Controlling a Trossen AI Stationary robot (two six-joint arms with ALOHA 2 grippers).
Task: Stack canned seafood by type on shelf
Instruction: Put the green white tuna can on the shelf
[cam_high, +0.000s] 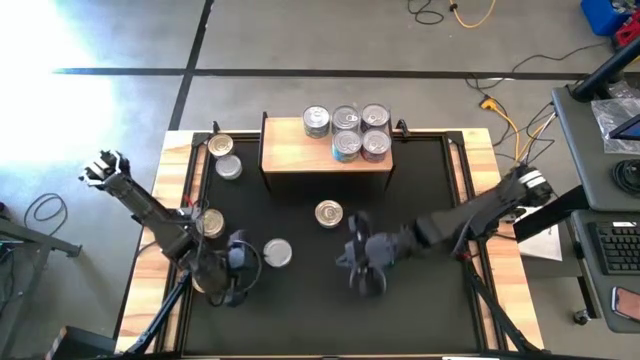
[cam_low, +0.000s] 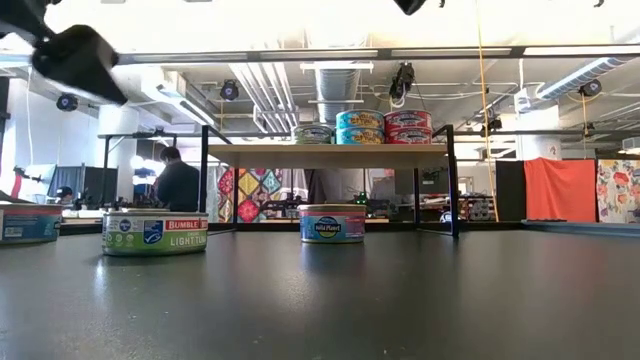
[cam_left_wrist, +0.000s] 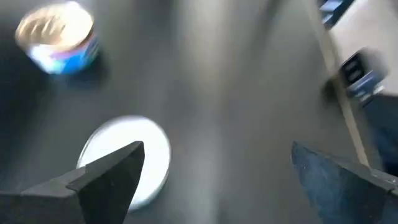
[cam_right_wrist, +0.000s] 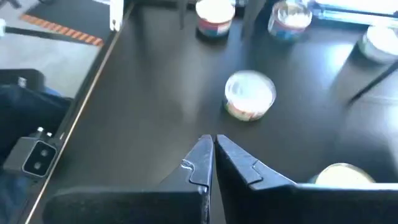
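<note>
Several short round silver-lidded tins (cam_high: 346, 131) stood on the small light-wood shelf (cam_high: 290, 153); others lay on the black table (cam_high: 420, 300). Left gripper (cam_high: 236, 262) hovered wide open beside a silver-lidded tin (cam_high: 277, 253). Right gripper (cam_high: 357, 258) was closed, empty, near a gold-lidded tin (cam_high: 328, 213).

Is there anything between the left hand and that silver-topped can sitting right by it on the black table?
Nothing visible. The left hand is open with the silver-topped can right beside one finger, only bare table between them. The gold-topped can sits farther off.
</note>
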